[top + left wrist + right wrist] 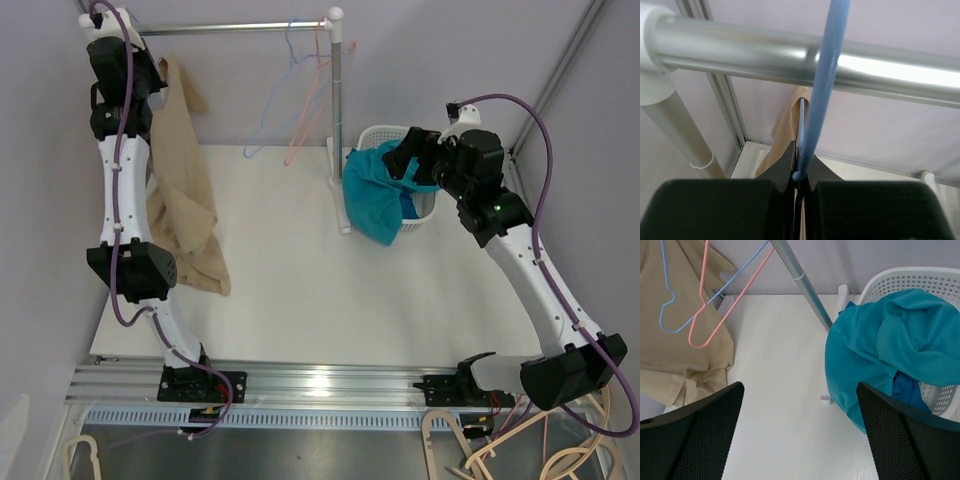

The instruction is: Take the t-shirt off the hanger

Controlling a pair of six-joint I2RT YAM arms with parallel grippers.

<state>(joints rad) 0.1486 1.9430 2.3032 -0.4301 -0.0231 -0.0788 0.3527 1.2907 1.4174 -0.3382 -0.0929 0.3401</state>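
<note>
The left fingers (pixel 785 165) are clamping narrowly on the thin blue plastic hanger (pixel 822 100) below the silver metal rail (pixel 740 50). The beige cotton t-shirt (pixel 185 200) is seemingly hanging from it. Next calls for lifting the hook clear. The right fingers (pixel 695 435) are gaping wide.

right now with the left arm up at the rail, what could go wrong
1. The left jaws pinch only the thin blue hanger wire below the rail; it may slip or twist.
2. The tan t-shirt hangs against the left arm, so it could snag there.
3. The right jaws are open, far off by the basket; nothing holds the shirt.
</note>
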